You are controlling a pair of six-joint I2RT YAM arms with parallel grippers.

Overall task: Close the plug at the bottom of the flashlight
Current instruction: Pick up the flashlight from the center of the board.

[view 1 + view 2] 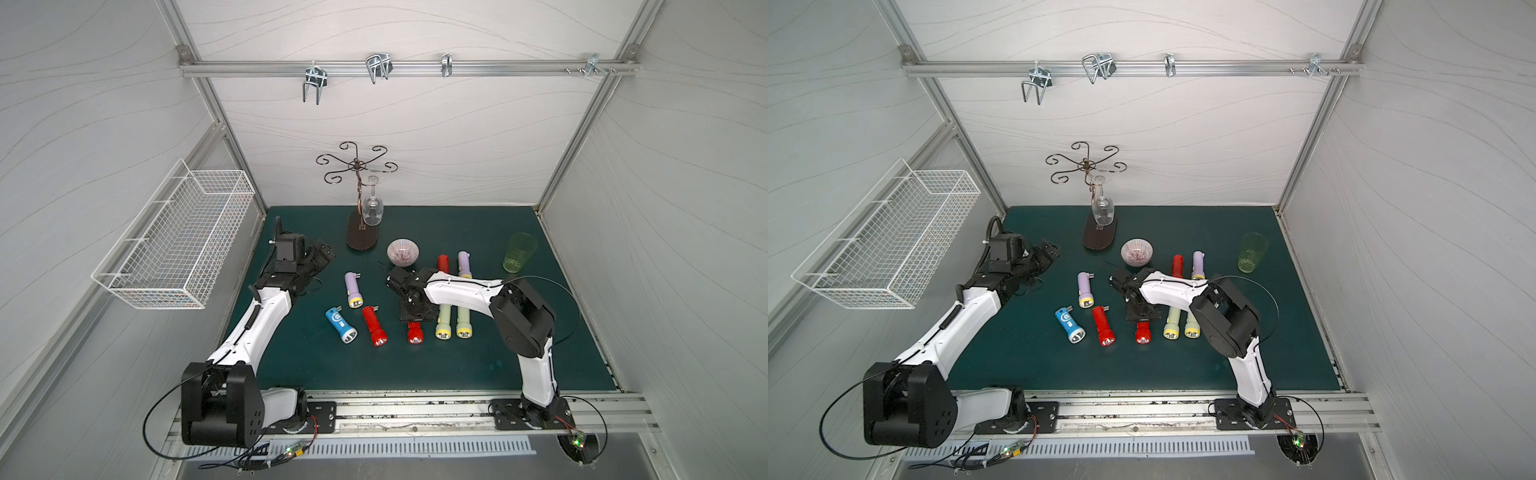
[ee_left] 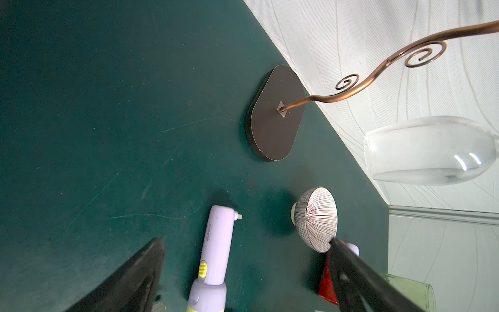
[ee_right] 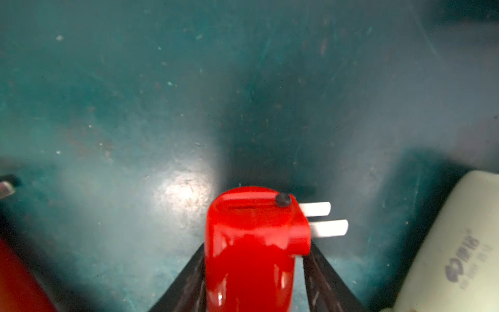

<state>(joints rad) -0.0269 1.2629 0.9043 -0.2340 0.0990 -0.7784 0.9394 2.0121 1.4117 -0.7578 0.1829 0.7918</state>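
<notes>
1. Mid-table, a bit right of centre, the red flashlight (image 3: 248, 243) lies flat on the green mat (image 1: 457, 365). Its long axis runs near–far. In both top views only the lens end (image 1: 415, 333) shows, on the near side. The far end is hidden under the R arm.
2. The plug (image 3: 322, 218) is at that far end. Two white prongs stick out sideways, prob. toward scene right, so it's not yet folded in.
3. The right gripper (image 3: 256, 251) straddles the red body w/ one finger each side, tips just short of the plug housing. The jaws are partly open. Can't tell if the pads actually clamp the body or only sit beside it.
4. The left gripper (image 2: 247, 239) is spread wide w/ nothing in it. It sits far-left, well apart from the target, w/ a purple flashlight (image 2: 216, 251) on the mat ahead of it.
5. Key relation: the prongs lie just beyond the R fingertips, on the right-hand side. The R arm is by far the nearer. Judgement: the next move needs a push on the prongs from the right, swinging them into the slot.
6. Risk: a pale flashlight (image 3: 445, 256) lies just right of the target, so there's little side room.
</notes>
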